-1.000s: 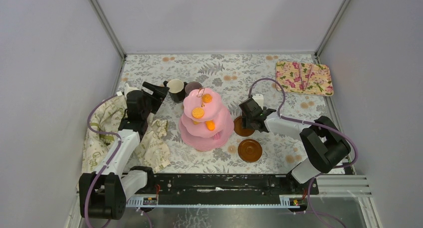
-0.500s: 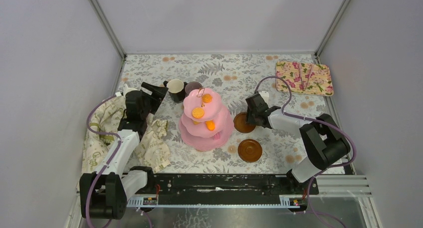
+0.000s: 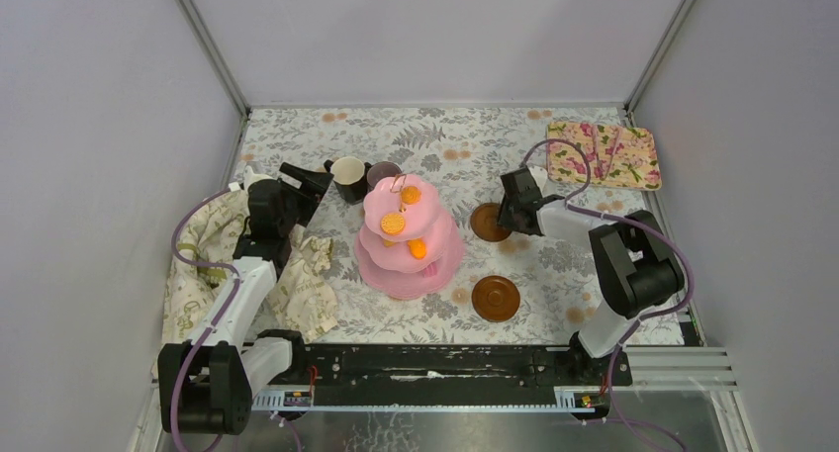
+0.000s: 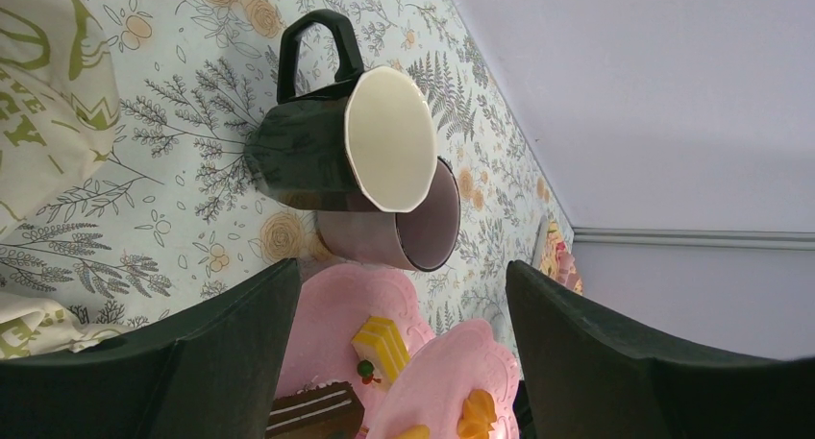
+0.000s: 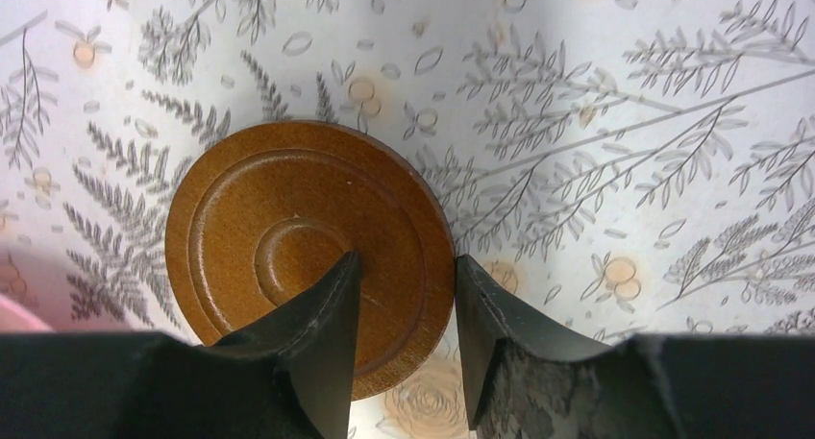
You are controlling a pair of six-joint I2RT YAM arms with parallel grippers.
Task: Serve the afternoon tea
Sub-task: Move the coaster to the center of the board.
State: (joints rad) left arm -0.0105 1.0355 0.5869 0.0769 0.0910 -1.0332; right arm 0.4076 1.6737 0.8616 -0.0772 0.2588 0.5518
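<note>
- Patterned table (image 3: 445, 145): far saucer (image 3: 488, 222) has moved back from the cake stand (image 3: 409, 236), with the right gripper (image 5: 406, 266) pinching its rim.
- Left gripper (image 4: 402, 276) is spread wide, facing the mugs (image 4: 317, 160) — settings are being laid out.

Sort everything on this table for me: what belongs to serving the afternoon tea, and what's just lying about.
Tea things: pink cake stand with its sweets; cream-lined mug; mauve-lined mug; far saucer; near saucer.

Lying about: leaf-print cloth, bunched at the left edge; floral tray, in the far right corner.
</note>
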